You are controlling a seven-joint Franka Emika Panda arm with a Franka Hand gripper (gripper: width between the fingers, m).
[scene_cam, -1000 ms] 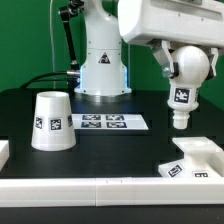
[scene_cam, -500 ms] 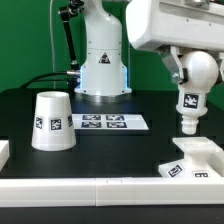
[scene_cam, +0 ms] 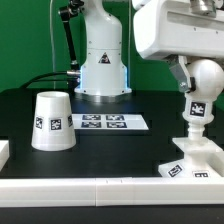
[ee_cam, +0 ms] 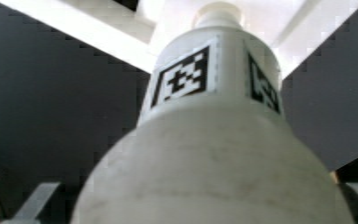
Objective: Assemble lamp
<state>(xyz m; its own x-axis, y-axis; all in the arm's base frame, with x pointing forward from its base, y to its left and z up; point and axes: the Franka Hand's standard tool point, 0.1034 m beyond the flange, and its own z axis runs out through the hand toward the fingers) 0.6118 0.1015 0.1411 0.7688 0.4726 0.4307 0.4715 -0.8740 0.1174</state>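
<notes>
My gripper (scene_cam: 190,72) is shut on the round white bulb (scene_cam: 201,92), stem pointing down, and holds it right over the neck of the flat square base (scene_cam: 192,162) at the exterior view's right. The bulb's stem tip looks close to or touching the neck; I cannot tell which. In the wrist view the bulb (ee_cam: 202,150) fills the picture, tag facing the camera, with the base (ee_cam: 87,25) behind it and the fingers (ee_cam: 12,205) at its sides. The cone shade (scene_cam: 52,121) stands wide end down at the exterior view's left.
The marker board (scene_cam: 103,123) lies in the middle of the black table, in front of the robot's pedestal (scene_cam: 100,70). A white rail (scene_cam: 110,190) runs along the near edge, with a white block (scene_cam: 3,152) at the exterior view's far left.
My gripper has carried the bulb toward the exterior view's right and downward, from beside the base to over its neck.
</notes>
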